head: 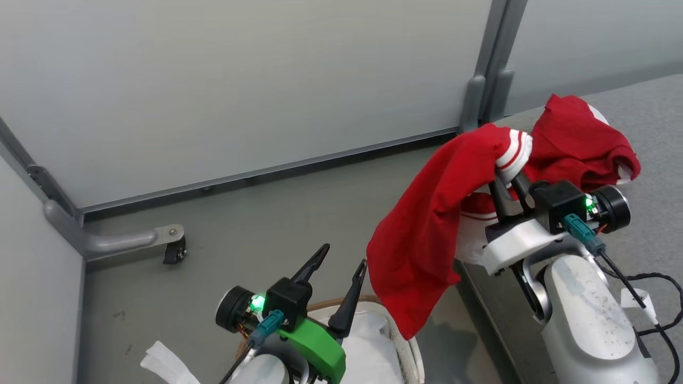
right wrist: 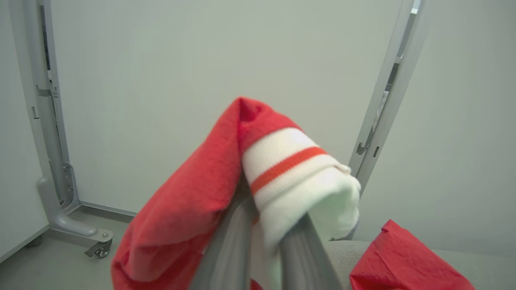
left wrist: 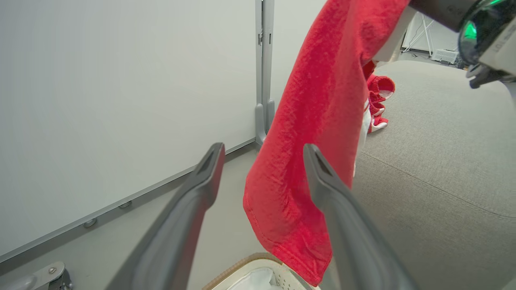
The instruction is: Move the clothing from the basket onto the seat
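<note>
Clothing [head: 427, 224] hangs pinched in my right tool [head: 509, 184], left tool [head: 344, 256] spread empty; I fear the trailing hem snagging the basket [head: 413, 354].

My left tool [head: 345, 255] hangs over the basket [head: 416, 357], which stands on the floor [head: 240, 224] just left of the seat [head: 651, 122]. A garment [head: 427, 229] drapes from my right tool [head: 509, 178] past the seat's left edge, its hem above the basket's rim, right of my left tool. A second garment [head: 576, 141] lies on the seat behind my right tool. Wall panels [head: 240, 80] stand behind everything.
</note>
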You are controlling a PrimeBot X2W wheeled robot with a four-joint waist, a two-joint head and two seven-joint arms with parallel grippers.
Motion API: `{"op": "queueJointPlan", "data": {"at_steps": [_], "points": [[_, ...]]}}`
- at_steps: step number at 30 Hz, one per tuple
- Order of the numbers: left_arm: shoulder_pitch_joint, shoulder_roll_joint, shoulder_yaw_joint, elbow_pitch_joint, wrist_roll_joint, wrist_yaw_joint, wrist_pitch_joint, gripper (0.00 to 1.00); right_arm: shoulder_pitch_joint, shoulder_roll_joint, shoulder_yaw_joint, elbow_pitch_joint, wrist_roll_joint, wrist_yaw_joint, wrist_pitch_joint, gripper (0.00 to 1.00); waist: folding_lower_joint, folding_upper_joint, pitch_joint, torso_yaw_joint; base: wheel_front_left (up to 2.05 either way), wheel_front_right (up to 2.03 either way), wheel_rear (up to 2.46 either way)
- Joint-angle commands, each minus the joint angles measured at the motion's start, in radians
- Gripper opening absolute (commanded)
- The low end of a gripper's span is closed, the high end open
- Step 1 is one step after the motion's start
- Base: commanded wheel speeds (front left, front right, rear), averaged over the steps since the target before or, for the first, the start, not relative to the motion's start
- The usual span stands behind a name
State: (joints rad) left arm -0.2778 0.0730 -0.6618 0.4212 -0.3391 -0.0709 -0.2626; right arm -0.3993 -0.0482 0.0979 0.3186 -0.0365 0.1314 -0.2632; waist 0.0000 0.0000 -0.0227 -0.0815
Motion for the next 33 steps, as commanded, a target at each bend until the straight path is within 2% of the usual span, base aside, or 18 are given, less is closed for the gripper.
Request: {"op": "queueJointPlan", "data": {"at_steps": [1, 9, 17, 26, 30, 33], "points": [[0.015, -0.005, 0.008, -0.004, 0.016, -0.004, -0.003, 1.0, -0.015, -0.004, -0.007, -0.009, -0.012, -0.001, -0.002, 0.0, 0.0, 0.0, 0.024, -0.069, 0.0, 0.0, 0.0], [-0.01, -0.013, 0.026, -0.013, 0.042, -0.015, -0.002, 1.0, -0.052, -0.038, -0.04, -0.038, -0.034, -0.001, -0.002, 0.0, 0.0, 0.0, 0.107, -0.218, 0.0, 0.0, 0.0], [-0.049, -0.016, 0.032, 0.001, 0.076, -0.028, -0.002, 1.0, -0.077, -0.062, -0.08, -0.059, -0.033, -0.001, -0.002, 0.0, 0.0, 0.0, 0.185, -0.318, 0.0, 0.0, 0.0], [-0.078, -0.017, 0.027, 0.016, 0.097, -0.042, -0.002, 1.0, -0.114, -0.064, -0.098, -0.049, 0.026, -0.001, -0.002, 0.0, 0.0, 0.0, 0.243, -0.335, 0.0, 0.0, 0.0], [-0.087, -0.015, 0.028, 0.023, 0.106, -0.045, -0.002, 1.0, -0.184, -0.091, -0.121, -0.051, 0.051, -0.001, -0.002, 0.0, 0.0, 0.0, 0.262, -0.32, 0.0, 0.0, 0.0], [-0.093, -0.013, 0.027, 0.025, 0.112, -0.048, -0.002, 1.0, -0.273, -0.162, -0.118, -0.041, 0.056, -0.001, -0.003, 0.0, 0.0, 0.0, 0.277, -0.3, 0.0, 0.0, 0.0]]}}
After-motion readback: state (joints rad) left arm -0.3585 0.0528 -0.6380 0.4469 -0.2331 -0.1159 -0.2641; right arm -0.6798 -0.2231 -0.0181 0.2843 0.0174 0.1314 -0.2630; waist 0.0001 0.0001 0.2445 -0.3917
